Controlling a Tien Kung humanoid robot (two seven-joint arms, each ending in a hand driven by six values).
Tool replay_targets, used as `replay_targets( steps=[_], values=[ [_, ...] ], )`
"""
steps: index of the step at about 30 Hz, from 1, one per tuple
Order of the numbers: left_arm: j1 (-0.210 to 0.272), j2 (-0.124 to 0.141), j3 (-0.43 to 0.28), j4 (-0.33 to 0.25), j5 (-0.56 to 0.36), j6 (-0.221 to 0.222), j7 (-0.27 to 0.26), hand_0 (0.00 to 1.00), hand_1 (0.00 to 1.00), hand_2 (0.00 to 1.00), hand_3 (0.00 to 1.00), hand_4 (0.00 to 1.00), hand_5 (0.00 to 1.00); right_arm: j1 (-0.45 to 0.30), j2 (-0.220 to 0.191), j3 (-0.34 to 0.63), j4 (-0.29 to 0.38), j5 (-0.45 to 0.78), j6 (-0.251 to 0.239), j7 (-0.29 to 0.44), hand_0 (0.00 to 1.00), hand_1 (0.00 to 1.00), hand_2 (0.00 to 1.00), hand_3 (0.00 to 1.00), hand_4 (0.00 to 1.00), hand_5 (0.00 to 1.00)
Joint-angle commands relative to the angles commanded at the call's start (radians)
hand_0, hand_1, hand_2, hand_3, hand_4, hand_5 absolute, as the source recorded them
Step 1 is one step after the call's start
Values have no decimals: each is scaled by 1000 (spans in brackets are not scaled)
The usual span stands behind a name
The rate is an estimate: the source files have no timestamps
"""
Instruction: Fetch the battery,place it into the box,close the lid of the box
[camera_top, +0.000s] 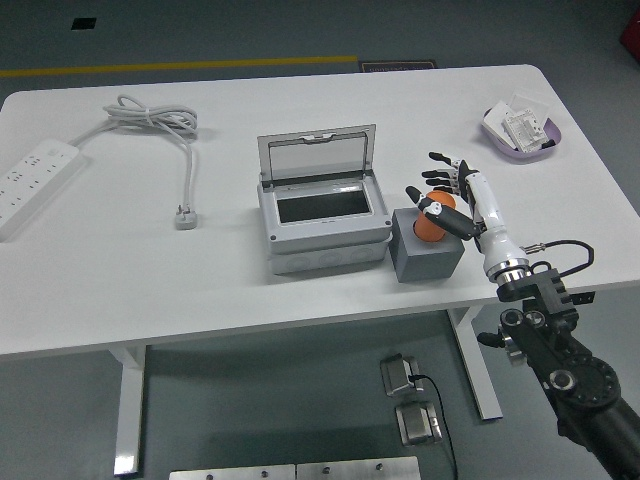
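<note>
While the lid stands up and the cavity shows dark, the task reads as barely begun: fetch under way, placing and closing both left.

Right arm: enters from lower right, black links, white forearm reaching in over the table.
Right hand (452, 197): at the orange battery (431, 228), thumb across its front, other fingers (443, 172) spread behind it; grip looks partial, not a firm clench, and I cannot tell if it bears the weight.
Battery: round orange piece sitting on the grey block (427, 251), just right of the box, not lifted as far as can be seen.
Box (322, 235): grey enclosure, centre table, hinged lid (318, 154) tilted up at the rear; nothing visible inside.
Left arm: out of view.
Far left: white power strip (34, 181) and coiled cable (160, 125), plug lying well apart from the box.
Far right: lilac tray (500, 140) holding small packets.
Remaining, by judgement: secure grasp, carry left over the opening, release, swing lid down.
</note>
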Motion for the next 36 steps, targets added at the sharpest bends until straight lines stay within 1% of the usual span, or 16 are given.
replay_targets(
  steps=[10,11,16,17,20,21,23,28,29,30,34,35,36],
  values=[
    [0,1,1,0,-2,1,1,659,686,717,768,815,907,-2,-3,-15,-11,22,7,1,669,644,660,775,883,432],
    [0,1,1,0,-1,1,0,647,687,717,768,814,906,-2,-3,-17,-11,23,8,1,669,649,661,774,884,430],
    [-3,-1,-2,0,2,0,-2,647,687,717,768,814,906,-2,3,-30,-16,33,14,4,669,649,661,774,884,430],
    [-3,-1,-2,0,2,0,-2,626,688,717,768,815,908,-3,5,-32,-17,36,15,6,647,654,664,776,885,437],
    [-3,-2,-1,0,2,0,-1,626,688,717,768,815,908,-3,15,-31,-25,53,14,20,647,654,664,776,885,437],
    [-2,-2,-1,0,2,0,-1,626,688,717,768,815,908,-2,19,-31,-27,60,11,26,647,654,664,776,885,437],
    [-2,-3,1,0,1,0,0,610,688,719,767,813,906,1,27,-33,-36,79,-4,49,634,662,670,777,874,428],
    [-3,-5,3,0,3,-1,0,610,688,719,767,813,906,10,43,-40,-61,130,-46,103,634,662,670,777,874,428],
    [-3,-5,3,0,3,-1,0,608,690,719,767,814,905,11,46,-42,-65,143,-53,113,666,675,671,775,873,433],
    [-4,-5,4,0,2,-1,0,608,690,719,767,814,905,12,48,-45,-69,155,-59,122,666,675,671,775,873,433],
    [-4,-5,6,0,2,-2,-1,608,690,719,767,814,905,13,56,-55,-86,194,-71,144,666,675,671,775,873,433],
    [-4,-4,6,0,2,-2,-1,607,691,719,767,812,905,13,58,-58,-90,202,-72,148,695,679,675,775,872,438],
    [-4,-4,6,0,2,-2,-1,607,691,719,767,812,905,12,60,-60,-94,208,-72,150,695,679,675,775,872,438]
  ],
)
